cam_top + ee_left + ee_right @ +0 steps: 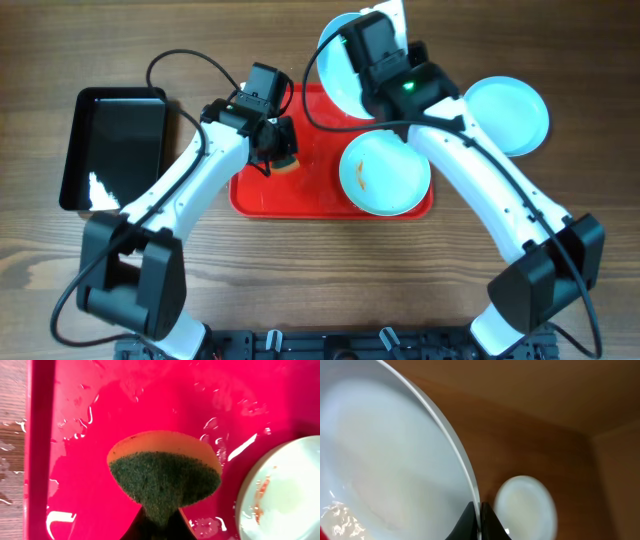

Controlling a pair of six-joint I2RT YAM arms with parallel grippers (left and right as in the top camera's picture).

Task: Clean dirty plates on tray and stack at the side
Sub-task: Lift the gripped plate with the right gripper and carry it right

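Right gripper [480, 512] pinches plate [385, 450] by its rim, tilted over tray [305, 190].

My left arm [185, 185] and right arm [490, 190] wore smooth white shells with black joints and black bases. Thin black cables [185, 54] looped off them. A green light [408, 86] glowed behind my black right claw [480, 521]; my left claw [159, 527] was black too.

Both arms reach forward; left gripper [160, 522] jaws pinch a sponge [165, 472], right gripper [480, 517] jaws a plate [385, 450].
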